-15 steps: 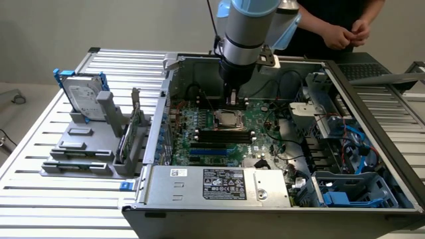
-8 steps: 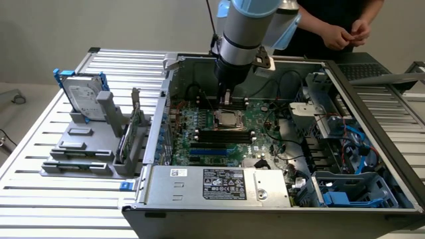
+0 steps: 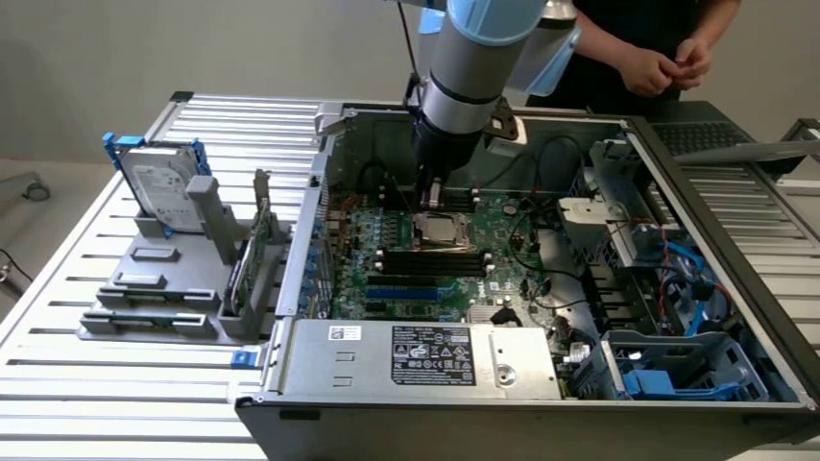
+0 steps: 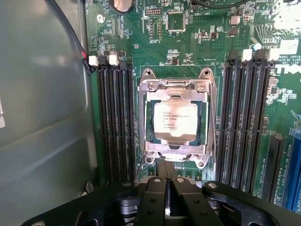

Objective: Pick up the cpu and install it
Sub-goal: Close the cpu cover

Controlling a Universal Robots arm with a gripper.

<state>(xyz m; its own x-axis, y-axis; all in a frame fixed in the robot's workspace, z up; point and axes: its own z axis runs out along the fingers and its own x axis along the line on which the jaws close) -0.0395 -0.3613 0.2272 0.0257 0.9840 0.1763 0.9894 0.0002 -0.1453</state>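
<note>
**A:** What stands at the exterior view's left?

**B:** A silver hard drive (image 3: 164, 181) with a blue bracket. It sits upright in a grey rack (image 3: 160, 293) on the slatted metal desk (image 3: 77, 394).

**A:** And next along?

**B:** The open computer case (image 3: 513, 427) lies on the desk with its green board (image 3: 513, 240) facing up. A grey power supply (image 3: 410, 357) runs along the near edge of the case.

**A:** Where is the chip?

**B:** The chip (image 4: 175, 121) lies flat in the square metal socket (image 4: 176, 85) near the middle of the board. Its silver face is up and the socket's frame runs around it. In the wrist view, black memory slots (image 4: 113, 127) line both sides of the socket.

**A:** What about the claw?

**B:** The claw (image 3: 429, 199) hangs from the arm (image 3: 474, 67) just above the socket, by one edge of the frame. Its two black fingers (image 4: 153, 197) are clenched together with nothing between them. The chip is down in the socket, apart from them. I cannot tell whether the fingertips touch the frame.

**A:** And further right?

**B:** Blue cables and a blue plastic part (image 3: 647, 382) fill that end of the case. Behind the case stands a person in dark clothes, hands (image 3: 666, 65) clasped together in front.
</note>
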